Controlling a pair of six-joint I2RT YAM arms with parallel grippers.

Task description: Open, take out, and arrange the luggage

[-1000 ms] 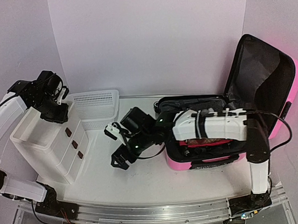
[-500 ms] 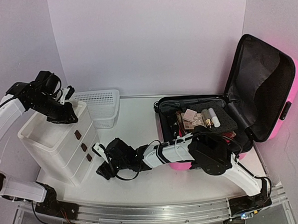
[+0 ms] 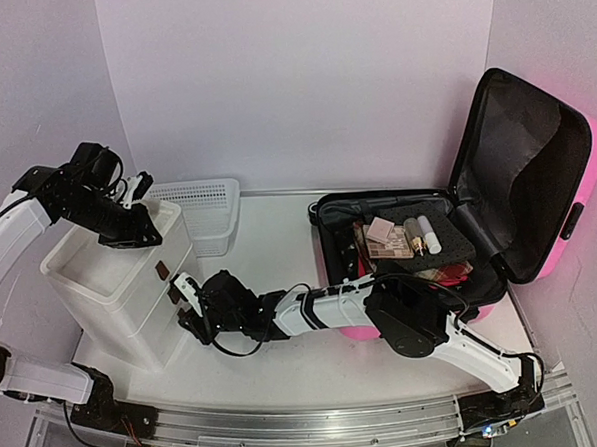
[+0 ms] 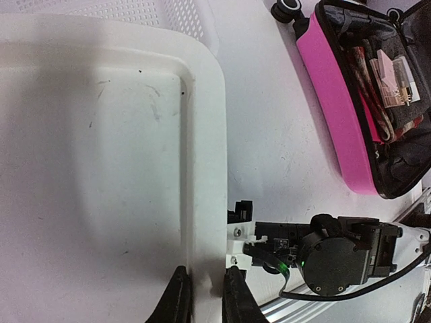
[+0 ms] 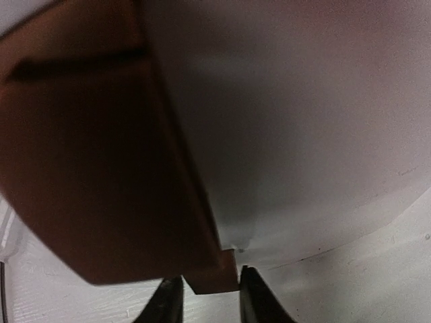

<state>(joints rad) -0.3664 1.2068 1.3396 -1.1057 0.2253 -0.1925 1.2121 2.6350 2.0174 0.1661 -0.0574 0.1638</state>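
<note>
While the left jaws are clamped on the rim (image 4: 205,168) of the white drawer unit (image 3: 111,283) and the right jaws appear pinched on its brown handle (image 5: 101,168), the pink suitcase (image 3: 521,172) lies well off to the right of both on the counter (image 3: 269,235), with its lid propped open. Its glossy hard shell looks stiff, slippery and too bulky to pinch, so the rim or lining edge seems the better hold. The small packed things (image 3: 389,231) inside look light.
</note>
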